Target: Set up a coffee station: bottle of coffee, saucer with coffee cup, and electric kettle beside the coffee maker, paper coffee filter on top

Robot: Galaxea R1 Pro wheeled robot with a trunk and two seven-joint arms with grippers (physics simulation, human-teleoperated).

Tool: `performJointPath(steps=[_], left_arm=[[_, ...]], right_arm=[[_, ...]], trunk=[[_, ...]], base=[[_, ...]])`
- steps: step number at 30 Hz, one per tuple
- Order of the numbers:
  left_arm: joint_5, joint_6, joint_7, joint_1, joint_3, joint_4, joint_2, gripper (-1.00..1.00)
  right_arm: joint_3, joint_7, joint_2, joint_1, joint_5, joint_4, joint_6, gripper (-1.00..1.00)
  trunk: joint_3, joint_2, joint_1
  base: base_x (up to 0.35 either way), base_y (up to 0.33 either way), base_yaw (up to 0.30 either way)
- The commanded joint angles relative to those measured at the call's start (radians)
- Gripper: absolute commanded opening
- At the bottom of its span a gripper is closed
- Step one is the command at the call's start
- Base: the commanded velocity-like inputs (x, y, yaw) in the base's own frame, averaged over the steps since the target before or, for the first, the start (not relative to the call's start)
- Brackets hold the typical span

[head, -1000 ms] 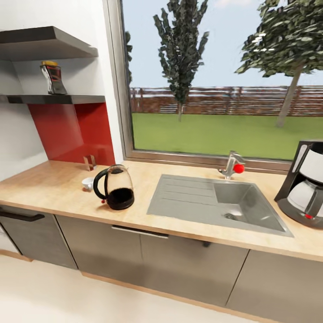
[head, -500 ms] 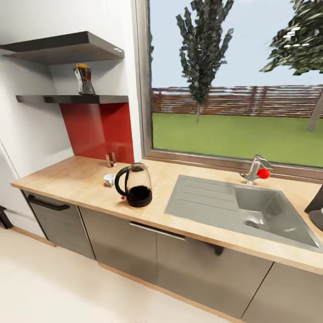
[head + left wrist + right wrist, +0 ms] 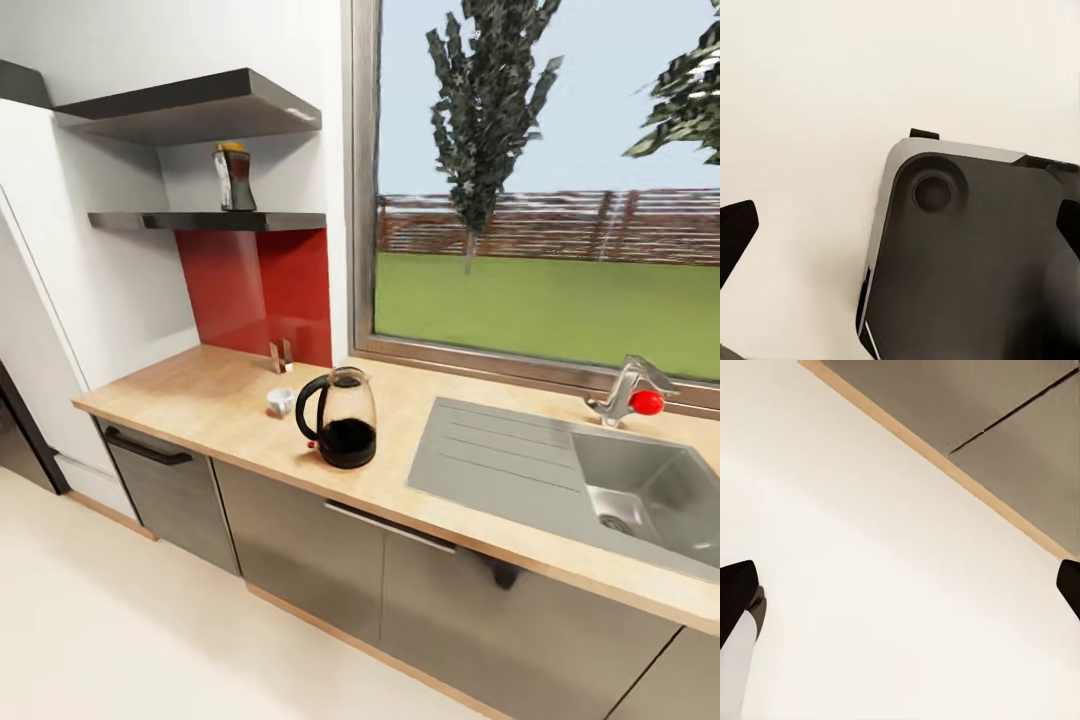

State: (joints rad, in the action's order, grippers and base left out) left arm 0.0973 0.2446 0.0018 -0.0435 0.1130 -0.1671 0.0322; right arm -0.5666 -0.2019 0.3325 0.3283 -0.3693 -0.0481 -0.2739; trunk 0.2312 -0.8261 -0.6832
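Panned leftward; electric kettle (image 3: 340, 430) upright on tabletop (image 3: 200, 395), coffee cup (image 3: 281, 401) beside, bottle of coffee (image 3: 235, 177) shelved; both tools seemingly spread.

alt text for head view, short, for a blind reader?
An electric kettle stands on the kitchen countertop left of the sink, a coffee cup just beyond it. Above, the bottle of coffee sits on the kitchen shelf beside a window.
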Motion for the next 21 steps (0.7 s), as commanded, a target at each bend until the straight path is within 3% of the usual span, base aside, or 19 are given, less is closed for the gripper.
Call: performJointPath(steps=[1,11,14,21], left_arm=[[0.010,0.001,0.000,-0.001,-0.003,-0.002,0.000,1.00],[0.010,0.001,0.000,-0.001,-0.003,-0.002,0.001,1.00],[0.010,0.001,0.000,-0.001,-0.003,-0.002,0.001,1.00],[0.010,0.001,0.000,-0.001,-0.003,-0.002,0.001,1.00]], right_arm=[[-0.006,-0.010,0.000,0.002,-0.011,-0.005,-0.006,1.00],[-0.008,-0.012,-0.007,0.002,-0.011,-0.005,-0.005,1.00],[-0.008,-0.011,-0.037,0.000,-0.010,-0.006,-0.003,1.00],[-0.009,-0.009,-0.084,-0.066,-0.010,-0.006,-0.002,1.00]], trunk=[[0.001,-0.001,-0.001],[0.001,-0.001,-0.001],[0.001,-0.001,-0.001],[0.001,-0.001,-0.001]], base=[[0.220,0.234,0.010],[0.211,0.214,0.058],[0.045,0.044,0.235],[0.010,0.009,0.263]])
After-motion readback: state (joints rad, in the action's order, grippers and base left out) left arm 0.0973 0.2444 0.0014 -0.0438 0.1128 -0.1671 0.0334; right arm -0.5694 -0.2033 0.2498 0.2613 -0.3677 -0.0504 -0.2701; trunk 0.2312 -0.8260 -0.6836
